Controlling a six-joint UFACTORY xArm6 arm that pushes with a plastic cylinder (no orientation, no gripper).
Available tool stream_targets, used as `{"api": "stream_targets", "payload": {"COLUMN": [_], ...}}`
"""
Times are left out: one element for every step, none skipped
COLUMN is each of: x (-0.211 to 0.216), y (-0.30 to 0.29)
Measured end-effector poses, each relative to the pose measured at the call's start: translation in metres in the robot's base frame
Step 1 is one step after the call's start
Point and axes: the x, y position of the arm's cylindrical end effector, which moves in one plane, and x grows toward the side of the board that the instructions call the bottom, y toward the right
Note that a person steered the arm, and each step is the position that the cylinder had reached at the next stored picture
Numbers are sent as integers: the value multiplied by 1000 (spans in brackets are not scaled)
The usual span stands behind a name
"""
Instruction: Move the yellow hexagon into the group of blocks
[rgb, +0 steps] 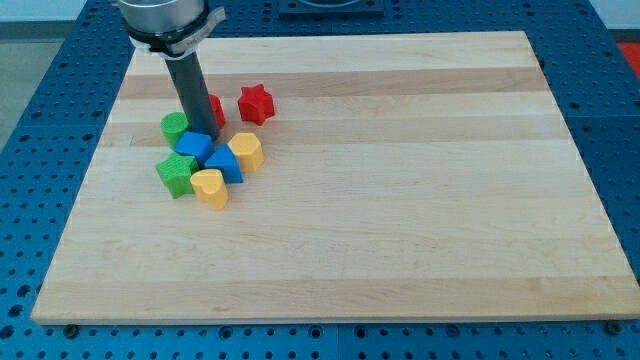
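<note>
Wooden board (400, 200) on blue perforated bench (40, 150). All blocks clustered in the board's upper-left region, seen toward 10 o'clock from board centre.

Rod (190, 90) descending from the view's top; my tip (203, 133) down at board level, at the cluster's 12 o'clock side, between green cylinder (174, 126) and partly hidden red block (215, 108). Tip just above the blue cube-like block (195, 146), apparently touching or nearly touching; exact contact not resolvable. No jaws on this rig: plain rod end only, so nothing spread, pressed together or pinched.

Yellow hexagon (246, 151) at the cluster's 3 o'clock edge, touching the second blue block (224, 165) on its 9 o'clock side. Sits at roughly 4 o'clock from the tip, near but apart from it.

Remaining layout:
- Red star (256, 103) at 12 o'clock from the yellow hexagon, apart from it, just beside the hidden red block.
- Green star-like block (177, 174) at the cluster's 8 o'clock corner, against the blue blocks.
- Yellow heart (210, 187) at 6 o'clock of the cluster, touching the second blue block and just beside the green star-like block.
- Shape of the partly hidden red block not readable; rod covers most of it.
</note>
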Motion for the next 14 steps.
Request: {"api": "stream_targets", "payload": {"x": [-2, -27, -30, -67, -71, -72, -70, -36, -36, -114, -145, -145, -117, -94], "y": [51, 86, 86, 82, 80, 71, 55, 36, 40, 57, 52, 24, -11, -16]}}
